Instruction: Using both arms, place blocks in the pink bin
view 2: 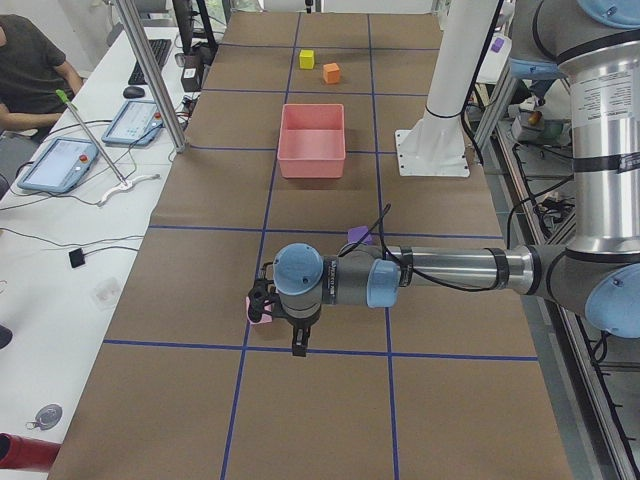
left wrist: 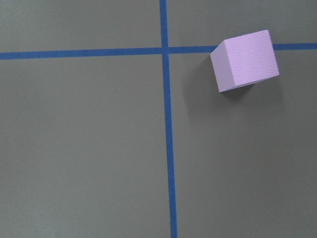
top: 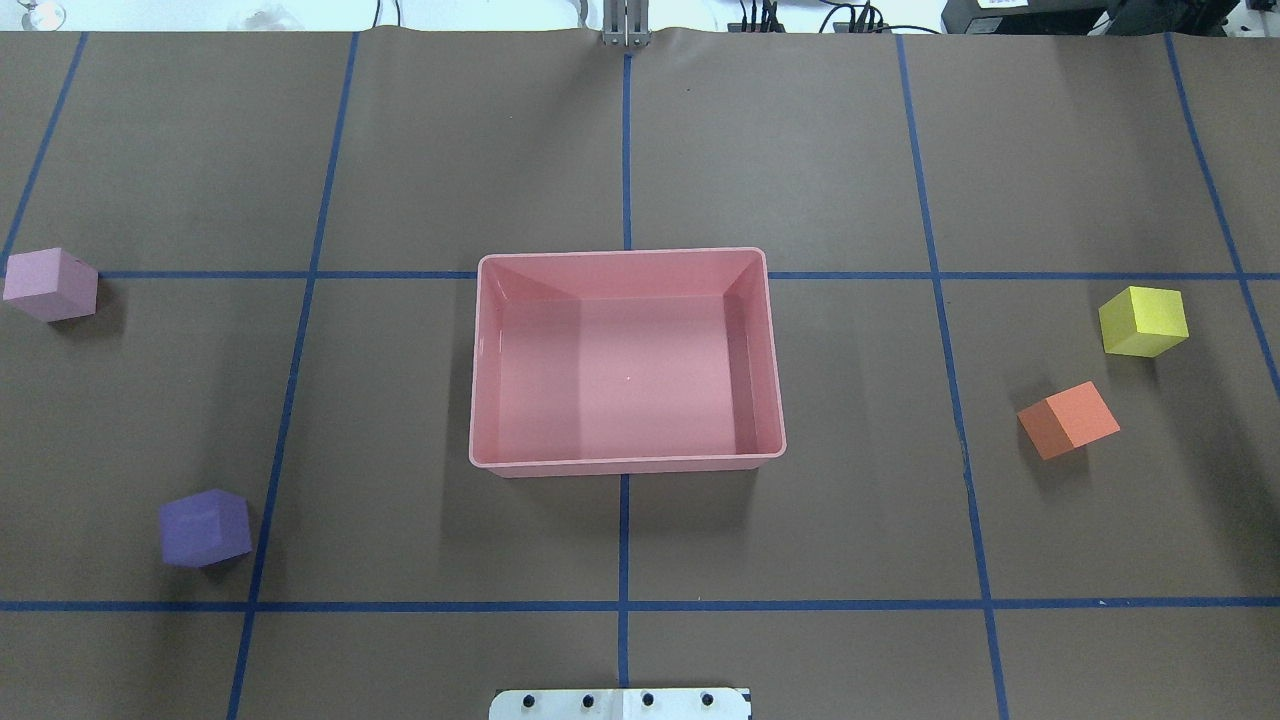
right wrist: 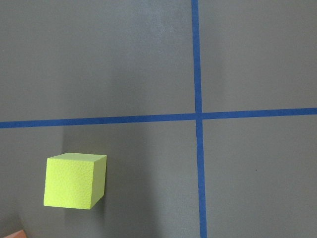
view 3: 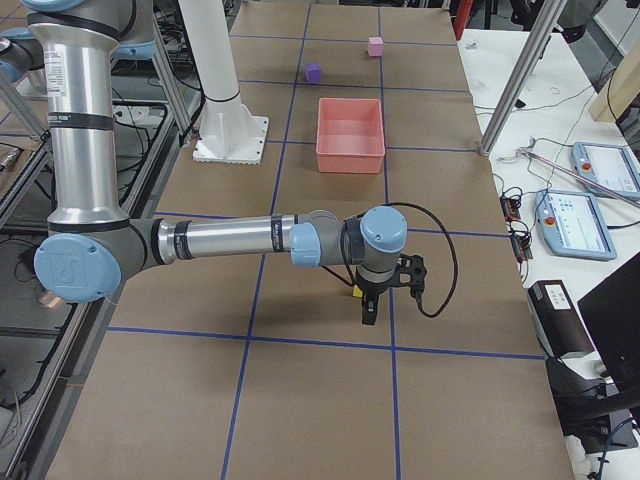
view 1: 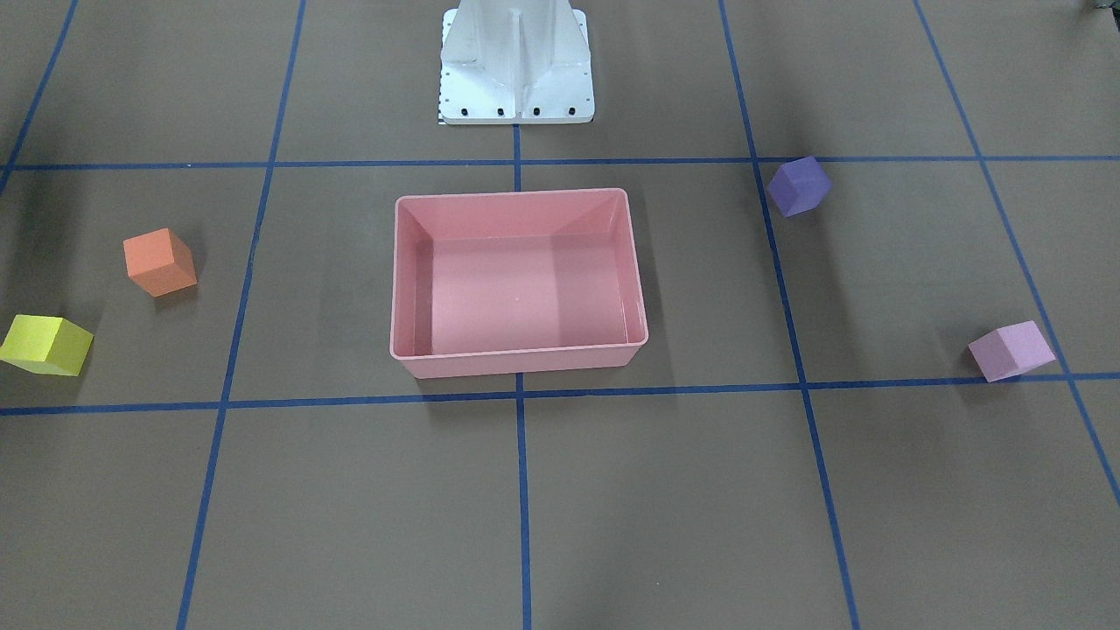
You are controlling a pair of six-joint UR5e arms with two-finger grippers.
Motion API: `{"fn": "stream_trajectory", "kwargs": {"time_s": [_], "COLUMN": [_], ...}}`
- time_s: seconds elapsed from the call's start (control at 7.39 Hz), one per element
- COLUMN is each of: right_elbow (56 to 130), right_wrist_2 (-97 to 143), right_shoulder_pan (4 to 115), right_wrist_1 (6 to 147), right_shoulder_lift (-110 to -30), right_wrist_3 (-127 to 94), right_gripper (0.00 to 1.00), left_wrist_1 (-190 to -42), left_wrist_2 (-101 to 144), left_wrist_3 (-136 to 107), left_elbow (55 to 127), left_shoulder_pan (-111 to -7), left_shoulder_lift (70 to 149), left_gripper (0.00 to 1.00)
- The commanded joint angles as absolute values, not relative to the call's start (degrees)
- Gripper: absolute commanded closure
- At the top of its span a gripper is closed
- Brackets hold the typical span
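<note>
The pink bin (top: 625,462) sits empty at the table's centre, and shows in the front view (view 1: 516,354) too. The purple block (top: 204,527) and the pale pink-lilac block (top: 50,284) lie on my left side. The orange block (top: 1068,419) and the yellow block (top: 1143,320) lie on my right side. My left gripper (view 2: 298,345) hangs above the table beside the pale pink-lilac block (left wrist: 245,60). My right gripper (view 3: 366,315) hangs beside the yellow block (right wrist: 74,180). Both grippers show only in the side views, so I cannot tell whether they are open or shut.
The white pedestal base (view 1: 516,70) stands behind the bin. Blue tape lines grid the brown table. A side table with tablets (view 2: 60,160), cables and a seated operator (view 2: 30,70) runs along the far edge. An orange corner shows in the right wrist view (right wrist: 12,234).
</note>
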State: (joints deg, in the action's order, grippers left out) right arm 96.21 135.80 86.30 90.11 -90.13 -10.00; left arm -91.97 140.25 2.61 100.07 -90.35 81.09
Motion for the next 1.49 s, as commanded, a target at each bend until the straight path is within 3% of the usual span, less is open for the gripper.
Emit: {"fn": "stream_trajectory", "kwargs": {"time_s": [0.0, 0.54, 0.81, 1.35], "right_elbow": [97.72, 97.91, 98.0, 108.25], "right_wrist_2": [135.79, 136.23, 141.55, 140.81], "right_shoulder_pan": [86.31, 86.31, 85.61, 65.97], "right_wrist_1": [90.09, 90.09, 81.01, 70.93], "right_shoulder_lift": [-91.22, -92.19, -93.76, -97.03], "right_wrist_3": [-9.93, -10.11, -10.2, -46.25], "right_gripper": [0.0, 0.0, 0.0, 0.0], "left_wrist_1": [-92.72, -93.08, -92.9, -95.53], "left_wrist_2": [140.1, 140.53, 140.19, 140.19], "left_wrist_3": [2.98, 3.25, 2.81, 2.64], "left_elbow": [101.86, 102.13, 102.13, 102.04], "left_shoulder_pan": [-90.35, -90.44, -90.35, -90.26], "left_shoulder_lift": [80.78, 79.54, 79.98, 79.89], "left_gripper": [0.0, 0.0, 0.0, 0.0]}}
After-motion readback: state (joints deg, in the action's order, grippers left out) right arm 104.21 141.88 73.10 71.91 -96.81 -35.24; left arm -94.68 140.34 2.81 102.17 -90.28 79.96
